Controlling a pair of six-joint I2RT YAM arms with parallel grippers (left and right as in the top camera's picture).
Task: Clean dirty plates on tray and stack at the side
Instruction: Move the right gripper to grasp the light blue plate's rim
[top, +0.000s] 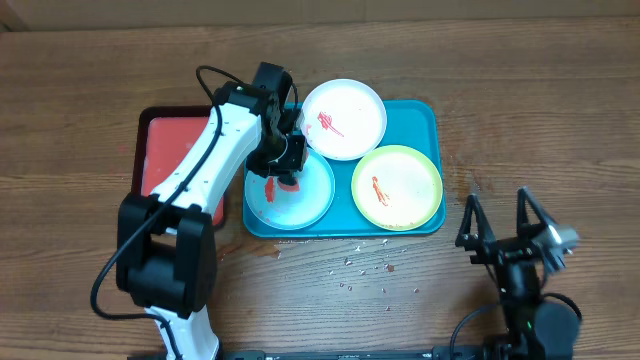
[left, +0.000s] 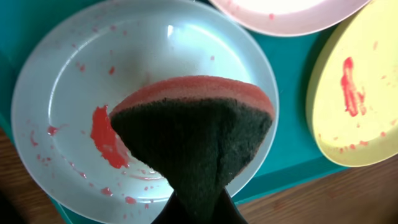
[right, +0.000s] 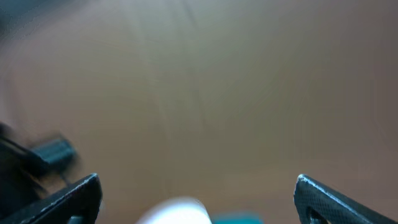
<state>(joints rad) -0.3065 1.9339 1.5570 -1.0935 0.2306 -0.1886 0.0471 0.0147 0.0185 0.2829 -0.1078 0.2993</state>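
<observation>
Teal-blue plastic catches the eye first: 1 large tray (top: 412, 118) sits on the wooden table (top: 560, 100) and carries 3 plates. There is 1 white plate (top: 344, 120) at the back, 1 light blue plate (top: 305, 205) at the front left and 1 yellow-green plate (top: 397, 187) at the front right. Each of the 3 shows red sauce. A 2nd, smaller red tray (top: 165, 150) lies just beside the teal one on its left, partly under the left arm.

I count 1 sponge (left: 199, 137), and the left gripper (top: 280, 165) has it pinched tight at its narrow end. It fans out with the dark scouring face toward the wrist camera and a pink layer along its far edge. It hangs over the light blue plate, covering that plate's middle. The plate's biggest red smear (left: 107, 138) lies just to the sponge's left. Whether sponge and plate touch, I cannot tell.

The right gripper (top: 497, 215) is off the tray near the table's front right, well apart from all 3 plates. Its 2 fingers are spread wide around nothing. Small crumbs (top: 365, 268) dot the wood in front of the tray.
</observation>
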